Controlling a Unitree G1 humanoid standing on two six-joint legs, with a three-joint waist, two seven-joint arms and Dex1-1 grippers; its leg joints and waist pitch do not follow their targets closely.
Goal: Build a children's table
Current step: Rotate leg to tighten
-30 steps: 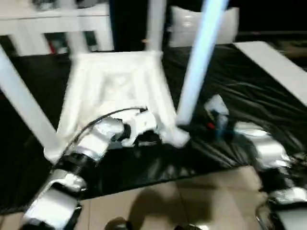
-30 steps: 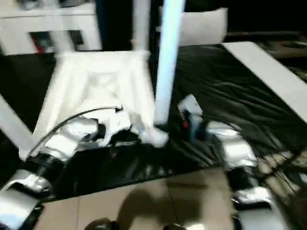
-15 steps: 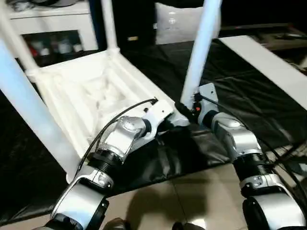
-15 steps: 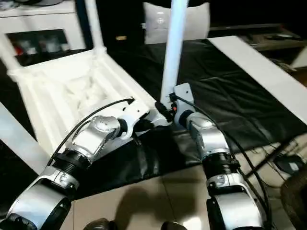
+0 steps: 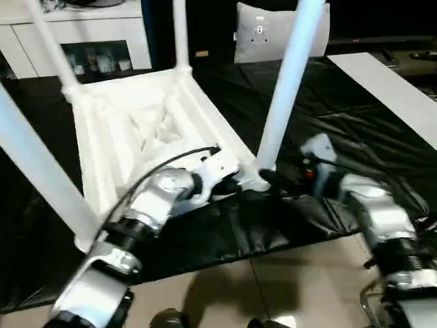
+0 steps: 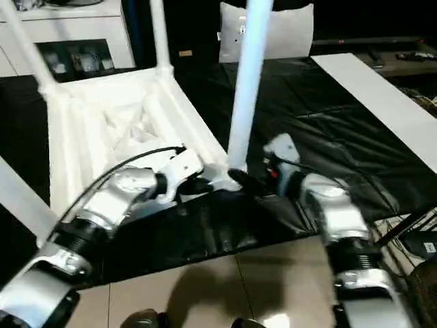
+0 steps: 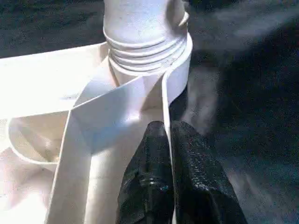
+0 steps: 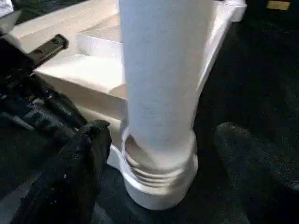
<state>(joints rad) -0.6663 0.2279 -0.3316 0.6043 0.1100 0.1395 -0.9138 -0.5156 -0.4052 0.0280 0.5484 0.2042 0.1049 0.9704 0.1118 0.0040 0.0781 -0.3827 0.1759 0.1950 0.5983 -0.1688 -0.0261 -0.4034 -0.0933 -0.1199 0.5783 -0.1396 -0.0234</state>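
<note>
Left claw [image 7: 170, 182] pinched closed, right claw [image 8: 159, 172] spread wide

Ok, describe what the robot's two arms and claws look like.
Both forearms are shiny silver segmented cylinders with black ribbed joint rings. The left arm carries a white wrist housing with a thin black cable arching over it. The right arm has a white bracket with a small red spot. Each claw's fingers are black and textured.

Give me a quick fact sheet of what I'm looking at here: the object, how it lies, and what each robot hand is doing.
object: white children's table
pose: upside down on black sheet
nearest leg: upright in corner socket
left tool: shut on the table's rim
right tool: open, fingers either side of that leg's base
background: white cabinet
</note>
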